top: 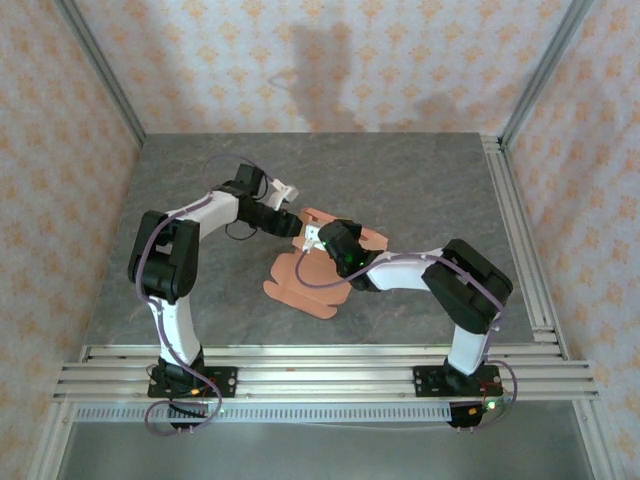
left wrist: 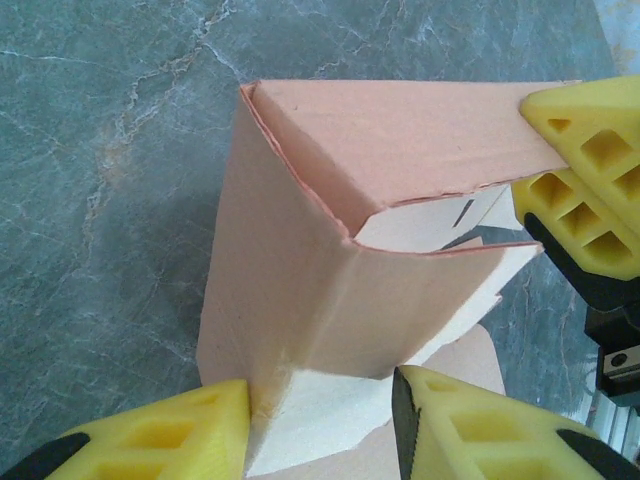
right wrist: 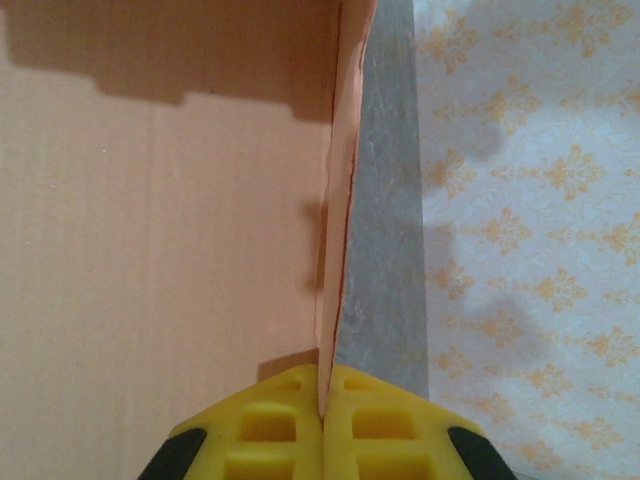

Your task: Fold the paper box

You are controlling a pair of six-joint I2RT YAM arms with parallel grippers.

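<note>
The paper box (top: 305, 282) is salmon-orange card, half folded, in the middle of the grey table. In the left wrist view the paper box (left wrist: 290, 300) has walls standing up and a white inner flap low down. My left gripper (left wrist: 320, 432) straddles a folded corner, jaws partly apart, both fingers touching the card. From above, the left gripper (top: 297, 223) is at the box's left edge. My right gripper (right wrist: 323, 400) is shut on a thin upright wall of the paper box (right wrist: 160, 250). Its yellow fingers (left wrist: 585, 150) pinch the top wall. From above, the right gripper (top: 317, 238) sits close beside the left one.
The grey marble-patterned table (top: 420, 180) stretches round the box. Aluminium rails (top: 320, 365) run along the near edge, and another rail (top: 520, 230) runs along the right side. Patterned walls (top: 330, 60) close in the back and both sides.
</note>
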